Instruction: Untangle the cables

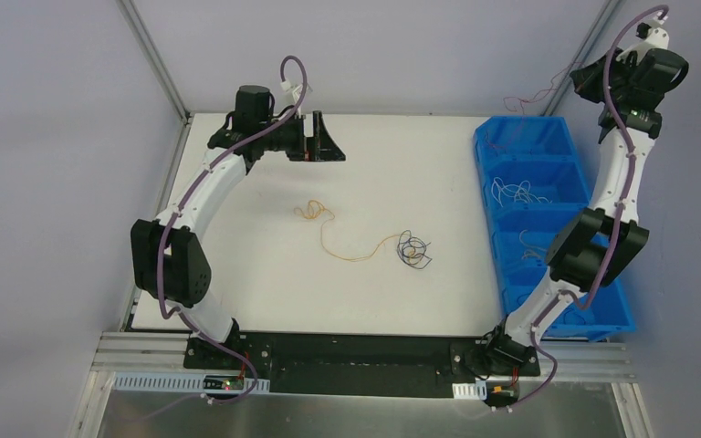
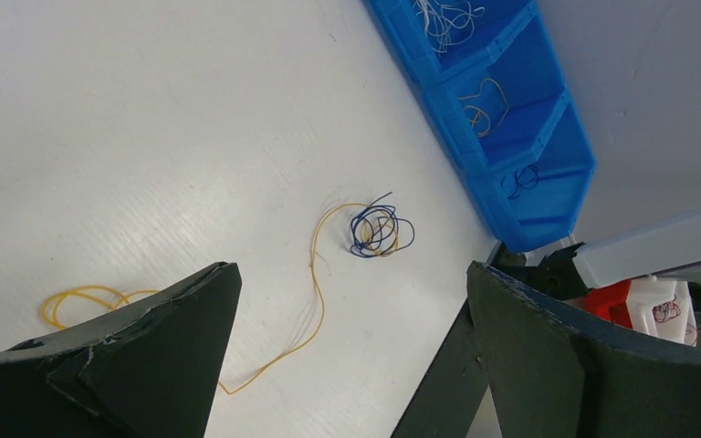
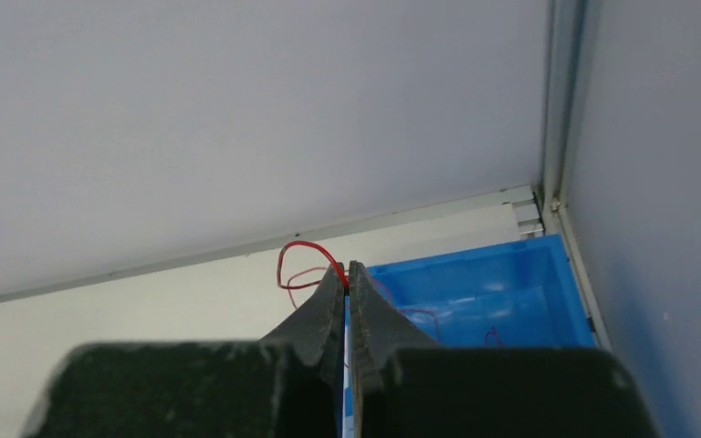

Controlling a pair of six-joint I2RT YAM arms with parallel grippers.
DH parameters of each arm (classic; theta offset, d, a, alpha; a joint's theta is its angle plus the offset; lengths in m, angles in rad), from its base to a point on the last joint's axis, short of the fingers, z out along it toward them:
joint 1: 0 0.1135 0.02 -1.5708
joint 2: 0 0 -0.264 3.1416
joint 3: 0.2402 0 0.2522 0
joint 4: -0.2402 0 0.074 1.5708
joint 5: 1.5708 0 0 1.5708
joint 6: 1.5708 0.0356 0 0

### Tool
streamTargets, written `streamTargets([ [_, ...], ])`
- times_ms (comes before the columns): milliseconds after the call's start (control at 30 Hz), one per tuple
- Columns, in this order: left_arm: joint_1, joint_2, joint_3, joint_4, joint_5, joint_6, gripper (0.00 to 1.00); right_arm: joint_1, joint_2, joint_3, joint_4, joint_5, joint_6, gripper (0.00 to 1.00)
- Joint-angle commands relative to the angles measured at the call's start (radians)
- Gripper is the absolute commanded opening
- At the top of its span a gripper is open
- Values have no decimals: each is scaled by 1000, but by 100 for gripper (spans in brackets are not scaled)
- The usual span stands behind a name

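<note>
A long orange cable [image 1: 351, 245] lies curled on the white table, its right end tangled in a small dark blue clump of cable [image 1: 413, 249]. My left gripper [image 1: 327, 139] hovers over the table's far side, open and holding nothing. In the left wrist view its fingers [image 2: 146, 356] frame the orange cable [image 2: 315, 283] and the blue clump [image 2: 379, 230] below. My right gripper [image 1: 586, 82] is raised at the far right, over the far end of the blue bins. It is shut [image 3: 347, 270] on a thin red cable [image 3: 299, 260], which loops out to the left.
A row of blue bins [image 1: 548, 274] runs along the table's right edge. One compartment holds white cables [image 1: 518, 192], others hold orange [image 2: 486, 105] and dark ones [image 2: 522, 178]. Grey walls and metal frame posts enclose the table's back and sides.
</note>
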Motion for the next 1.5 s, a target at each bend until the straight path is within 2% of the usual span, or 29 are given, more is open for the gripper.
streamTargets([
  [0, 11, -49, -8, -46, -29, 87, 99, -34, 125, 189, 48, 41, -12, 0],
  [67, 17, -46, -5, -61, -34, 102, 99, -40, 178, 270, 35, 51, 2, 0],
  [167, 25, -31, 8, -78, -43, 114, 99, -42, 217, 304, 33, 56, -22, 0],
  [300, 32, -15, 29, -99, -51, 131, 99, -48, 210, 226, 29, 47, -113, 0],
  [467, 37, 6, 47, -125, -47, 149, 99, -52, 187, 97, 7, 57, -302, 0],
  [600, 38, 21, 61, -146, -43, 160, 99, -51, 220, 100, -89, 71, -380, 0],
  [700, 38, 25, 67, -170, -47, 179, 99, -47, 259, 187, -225, 70, -401, 32],
  [800, 38, 21, 62, -192, -56, 200, 99, -48, 250, 232, -317, 57, -411, 46],
  [933, 39, 15, 49, -210, -66, 212, 99, -51, 165, 188, -402, 36, -488, 65],
  [1033, 40, 20, 41, -211, -66, 212, 99, -51, 127, 190, -516, 15, -528, 73],
  [1200, 39, 36, 27, -211, -32, 183, 99, -32, 82, 213, -787, -129, -568, 80],
  [1333, 24, 46, -3, -210, 5, 172, 99, -3, 14, 101, -853, -176, -533, 82],
  [1467, -11, 44, -36, -210, 15, 209, 99, 75, -50, -10, -980, -267, -573, 82],
])
